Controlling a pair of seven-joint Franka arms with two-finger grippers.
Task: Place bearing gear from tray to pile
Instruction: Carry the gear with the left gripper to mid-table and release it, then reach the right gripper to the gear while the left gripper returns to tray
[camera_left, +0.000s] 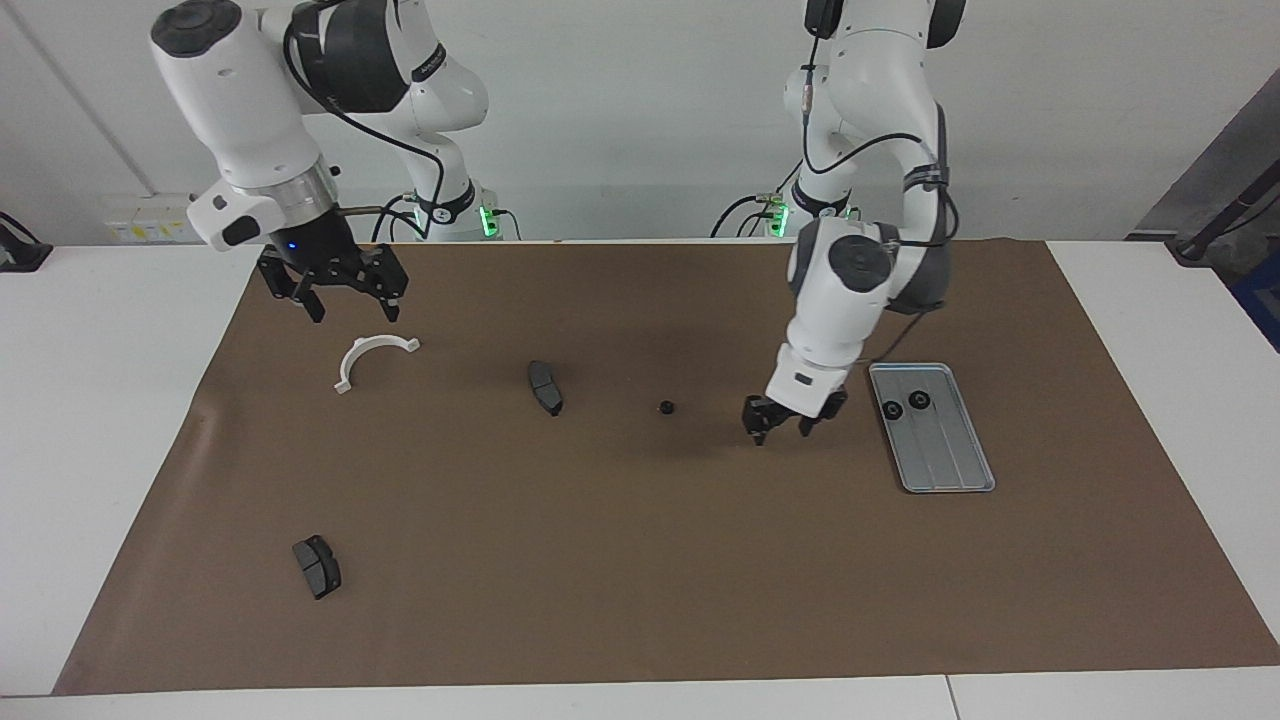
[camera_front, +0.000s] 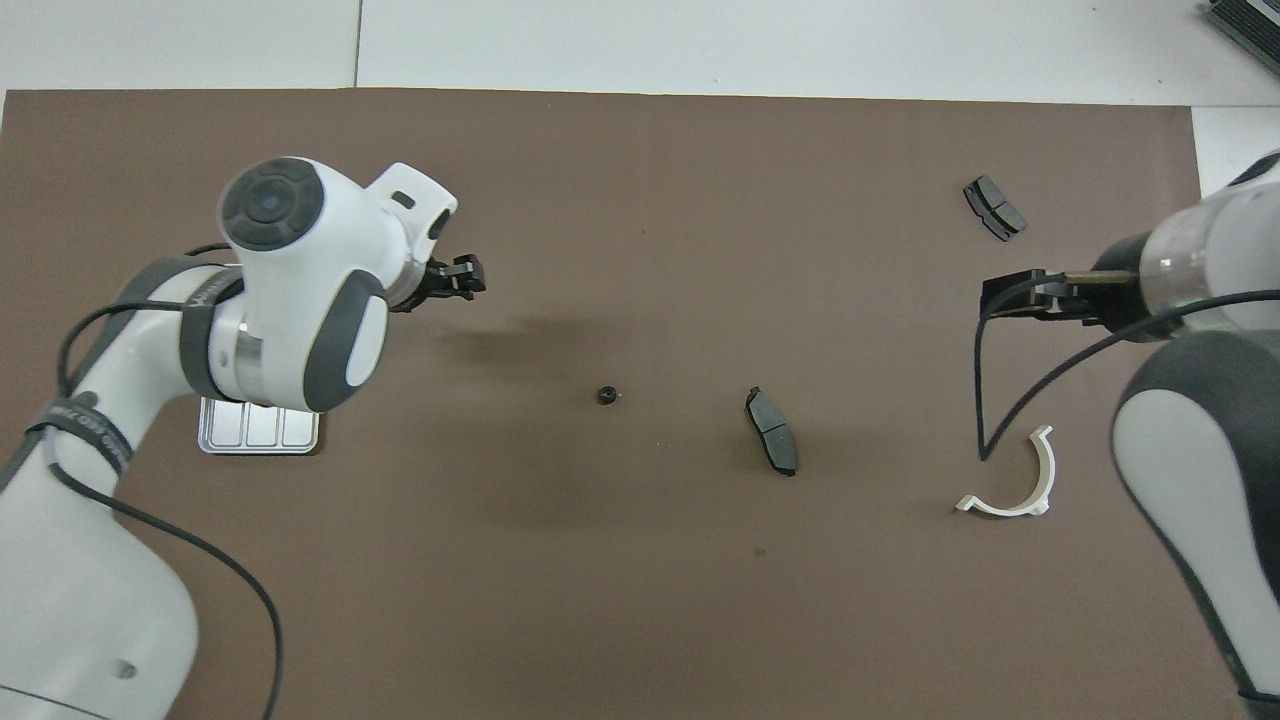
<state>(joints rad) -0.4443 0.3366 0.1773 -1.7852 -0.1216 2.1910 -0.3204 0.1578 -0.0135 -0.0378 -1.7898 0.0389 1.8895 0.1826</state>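
Judging from how things lie, one bearing gear (camera_left: 666, 407) has been set on the brown mat (camera_left: 640, 560), beside the nearer brake pad (camera_left: 545, 387) and toward the left arm's end from it, while two more gears (camera_left: 904, 404) are seen in the tray (camera_left: 950, 470), close together at the end nearer the robots. The left gripper (camera_left: 779, 427) hangs low over the mat between the lone gear and the tray, its fingers apart and nothing held. The right gripper (camera_left: 343, 295) is moving in over the mat, high up near the white half-ring bracket (camera_left: 373, 357), jaws wide and empty.

A slip is likely at the next pick — the two gears lie almost touching, so one could be nudged aside or both caught at once if the fingers are lowered off-centre. The tray's ridges could also tip a gear as it is pinched. The placed gear is round and could be rolled away by a passing finger.

In the overhead view most of the tray is covered by the left arm, and its gears are not shown there. The second brake pad (camera_left: 316, 566) lies well apart, farthest from the robots — gear teeth cannot be made out
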